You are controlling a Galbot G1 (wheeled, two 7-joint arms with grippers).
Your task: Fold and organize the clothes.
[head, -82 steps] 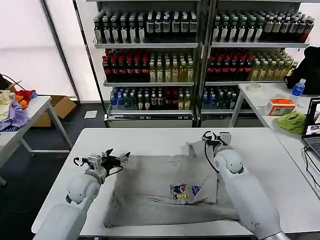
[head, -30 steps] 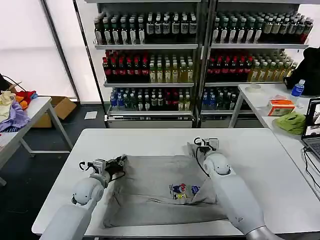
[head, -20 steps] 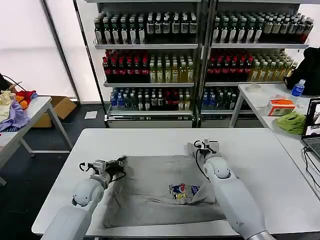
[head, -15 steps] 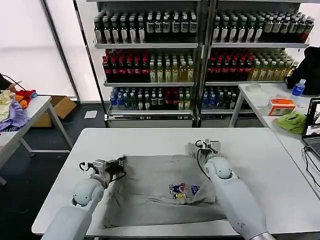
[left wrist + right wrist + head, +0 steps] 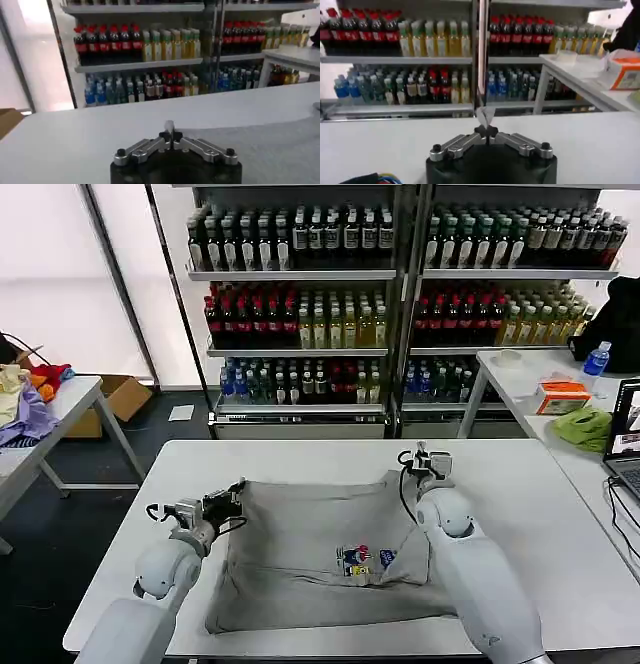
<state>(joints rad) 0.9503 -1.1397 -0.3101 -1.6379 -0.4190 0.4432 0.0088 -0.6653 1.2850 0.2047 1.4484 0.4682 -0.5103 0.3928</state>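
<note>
Mid-frame on the bench [image 5: 560, 514], both hands, left hand [image 5: 232, 494] and right hand [image 5: 420, 456], clamp the shirt [image 5: 320, 554] corners; folding looks barely begun.

Light: bright, even daylight from the window [image 5: 55, 274] at upper left
Glare: window blown out white
Shadows: faint

Both arms reach forward, left gripper [image 5: 237, 489] and right gripper [image 5: 425, 455] each with jaws pinched together.

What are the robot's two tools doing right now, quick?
Left tool: closed, pinching a far corner of the grey shirt.
Right tool: closed, pinching the shirt's other far corner.
</note>
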